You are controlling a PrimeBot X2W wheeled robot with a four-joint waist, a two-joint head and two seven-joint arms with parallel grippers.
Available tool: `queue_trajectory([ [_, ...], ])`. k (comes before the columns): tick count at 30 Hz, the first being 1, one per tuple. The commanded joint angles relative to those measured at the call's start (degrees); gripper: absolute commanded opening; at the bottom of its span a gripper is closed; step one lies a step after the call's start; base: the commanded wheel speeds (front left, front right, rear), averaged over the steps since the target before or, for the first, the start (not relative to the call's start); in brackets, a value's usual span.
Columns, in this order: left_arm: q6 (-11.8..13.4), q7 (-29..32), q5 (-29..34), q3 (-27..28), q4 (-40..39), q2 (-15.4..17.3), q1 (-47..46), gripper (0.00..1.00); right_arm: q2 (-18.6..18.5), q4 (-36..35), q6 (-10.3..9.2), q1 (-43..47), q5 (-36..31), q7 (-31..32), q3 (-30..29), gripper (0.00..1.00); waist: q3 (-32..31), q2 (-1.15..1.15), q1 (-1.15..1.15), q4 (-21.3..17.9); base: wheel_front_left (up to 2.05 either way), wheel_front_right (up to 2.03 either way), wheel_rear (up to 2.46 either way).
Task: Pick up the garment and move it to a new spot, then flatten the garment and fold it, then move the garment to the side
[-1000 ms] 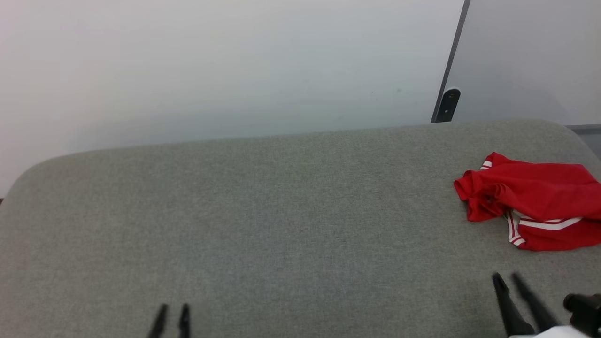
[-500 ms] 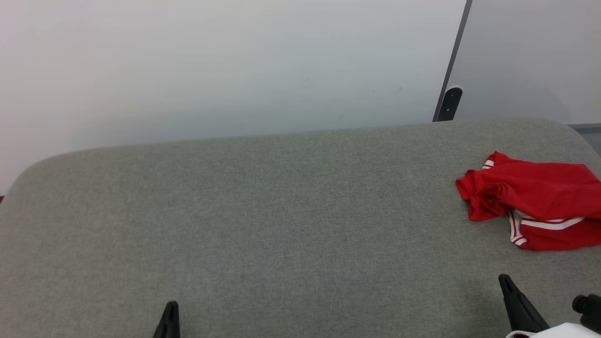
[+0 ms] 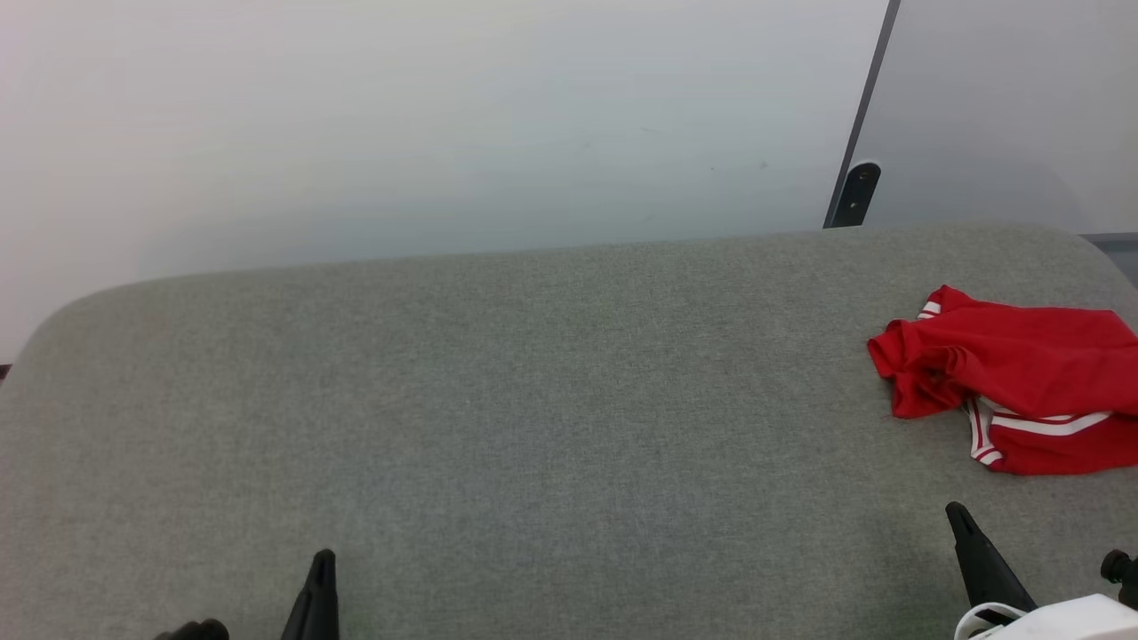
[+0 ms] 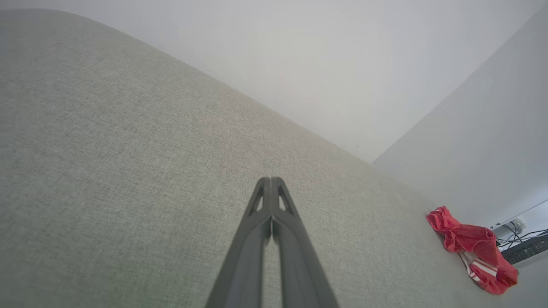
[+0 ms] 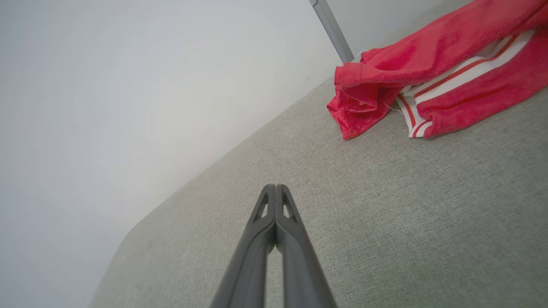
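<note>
Left pincer (image 4: pixel 270 179), right pincer (image 5: pixel 276 187) newly closed; garment (image 3: pixel 1022 364) crumpled

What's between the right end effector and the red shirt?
Only bare grey upholstery separates the right end effector from the garment, as the head and right wrist views show.

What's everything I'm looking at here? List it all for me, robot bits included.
garment: one, red with white striped trim, crumpled at the surface's right end
padded surface: one, grey fabric, across the foreground
wall: one, white, behind the surface
upright strip: one, dark, on the wall beyond the garment
cables: a few, black, past the garment
left hand: one, dark fingers pressed together, empty, near left
right hand: one, dark fingers pressed together, empty, short of the garment
</note>
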Motion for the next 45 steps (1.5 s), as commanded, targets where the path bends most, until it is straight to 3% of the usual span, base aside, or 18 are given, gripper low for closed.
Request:
queue_trajectory([
  [1,-0.5,0.4,-2.4,0.4,-0.3,0.3,-1.5,0.0,0.0,-0.3,-0.02,-1.6,1.8,0.2,-0.5,0.0,0.0,0.0,0.0,0.0,0.0,0.0,0.0],
  [23,-2.2,4.3,-19.8,1.8,2.8,-0.2,-6.0,0.0,1.3,2.5,-0.03,-4.5,15.9,1.1,-1.8,0.0,0.4,0.0,0.0,0.5,0.0,0.0,0.0],
  [45,-3.5,7.4,-33.0,3.1,5.3,-0.8,-9.5,0.0,2.3,4.7,-0.04,-6.6,26.9,1.7,-2.7,0.0,0.8,0.0,0.0,0.9,0.0,0.0,0.0],
])
